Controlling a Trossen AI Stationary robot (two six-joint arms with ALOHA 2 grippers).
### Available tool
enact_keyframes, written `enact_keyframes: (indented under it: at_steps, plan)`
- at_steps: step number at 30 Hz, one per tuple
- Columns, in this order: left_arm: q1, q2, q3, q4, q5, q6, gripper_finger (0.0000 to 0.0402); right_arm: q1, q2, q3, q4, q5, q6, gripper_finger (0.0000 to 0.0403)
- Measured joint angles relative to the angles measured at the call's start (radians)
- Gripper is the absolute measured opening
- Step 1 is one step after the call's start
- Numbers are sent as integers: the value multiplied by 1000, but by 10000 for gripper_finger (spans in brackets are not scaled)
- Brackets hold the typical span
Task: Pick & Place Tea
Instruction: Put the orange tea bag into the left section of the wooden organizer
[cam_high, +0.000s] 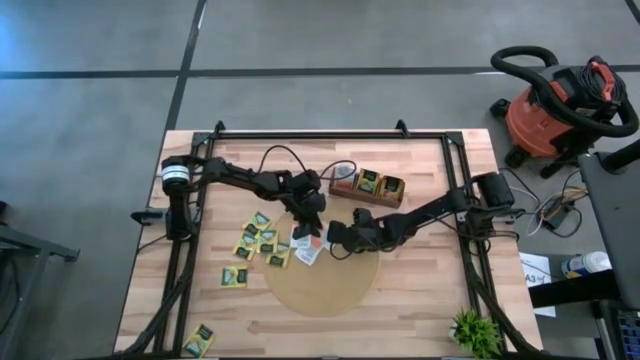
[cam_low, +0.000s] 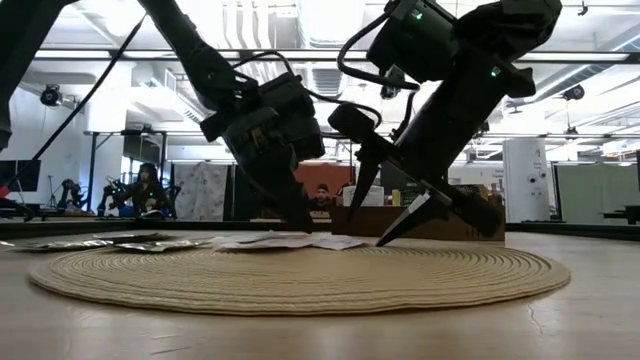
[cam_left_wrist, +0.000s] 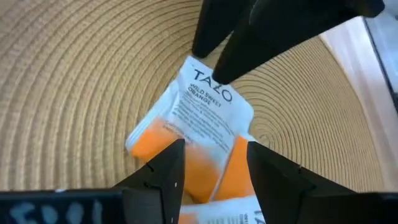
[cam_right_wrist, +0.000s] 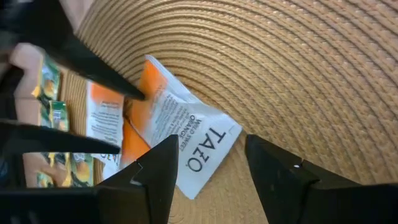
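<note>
The round woven mat (cam_high: 325, 290) is tan with concentric ribbing. On it lies a white and orange tea sachet (cam_left_wrist: 199, 118) printed in dark lettering. Yellow and dark green sachets (cam_high: 258, 240) scatter over the pale striped wooden surface (cam_high: 420, 310). Both arms' tools are black. The compartment box (cam_high: 368, 186) is brown.

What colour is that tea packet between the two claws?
White and orange sachet, clearest in the left wrist view.

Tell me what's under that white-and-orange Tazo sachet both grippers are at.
The sachet lies on the round mat. Its orange end overlaps another orange sachet beneath it. How much of that one is covered, or whether anything else hides there, can't be seen.
</note>
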Motion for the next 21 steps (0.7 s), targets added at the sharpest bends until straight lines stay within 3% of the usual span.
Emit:
enact_keyframes:
  at_steps: [6, 16, 21]
  plan:
    - [0, -52, 0, -62, -96, 49, 167, 16, -3, 1, 37, -75, 4, 189]
    - [-14, -45, -2, -104, -97, 66, 167, 18, -10, 1, 100, -105, -26, 189]
    - [-34, -46, -2, -108, -83, 61, 167, 19, -11, 17, 100, -196, -61, 189]
